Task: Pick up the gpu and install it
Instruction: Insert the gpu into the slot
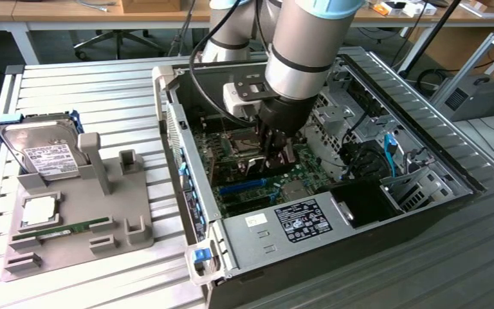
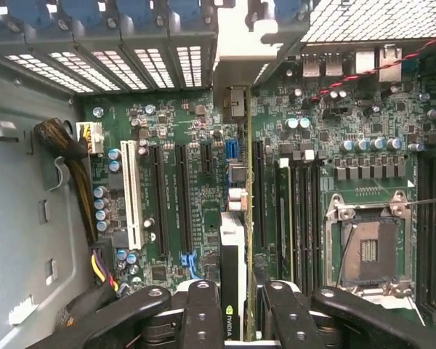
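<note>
One gripper (image 1: 270, 154) hung inside the open computer case (image 1: 440, 138), its fingers (image 2: 203, 309) closed on the gpu (image 2: 233, 251). The card stood on edge over the motherboard (image 2: 178, 138), in line with the long slots, its metal end near the case's rear wall. Whether it sat fully in a slot could not be told. On the exterior view's left, a hard drive (image 1: 45, 151) leaned in a grey stand (image 1: 114, 215).
</note>
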`<action>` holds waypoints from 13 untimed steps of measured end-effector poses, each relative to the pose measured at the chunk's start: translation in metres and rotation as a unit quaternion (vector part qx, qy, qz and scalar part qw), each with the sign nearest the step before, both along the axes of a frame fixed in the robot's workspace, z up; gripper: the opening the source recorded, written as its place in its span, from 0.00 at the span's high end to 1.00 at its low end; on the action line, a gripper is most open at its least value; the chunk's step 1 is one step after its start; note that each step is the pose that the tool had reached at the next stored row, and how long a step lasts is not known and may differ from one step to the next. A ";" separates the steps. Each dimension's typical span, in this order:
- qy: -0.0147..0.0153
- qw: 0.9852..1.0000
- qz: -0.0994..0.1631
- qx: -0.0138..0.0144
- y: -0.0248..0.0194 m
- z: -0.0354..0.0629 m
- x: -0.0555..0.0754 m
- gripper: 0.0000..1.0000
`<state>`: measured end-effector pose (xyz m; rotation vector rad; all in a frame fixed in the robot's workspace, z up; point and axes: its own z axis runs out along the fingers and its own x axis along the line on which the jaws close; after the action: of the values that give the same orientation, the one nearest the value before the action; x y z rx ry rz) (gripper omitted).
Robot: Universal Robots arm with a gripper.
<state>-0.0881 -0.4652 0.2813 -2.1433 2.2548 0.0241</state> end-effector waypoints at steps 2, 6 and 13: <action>0.000 1.000 0.000 0.000 -0.0005 -0.0025 -0.002 0.73; 0.000 1.000 0.000 0.000 -0.0005 -0.0028 -0.003 0.73; 0.000 1.000 0.000 0.000 -0.0007 -0.0035 -0.009 0.73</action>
<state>-0.0969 -0.4658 0.2778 -2.1446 2.2541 0.0237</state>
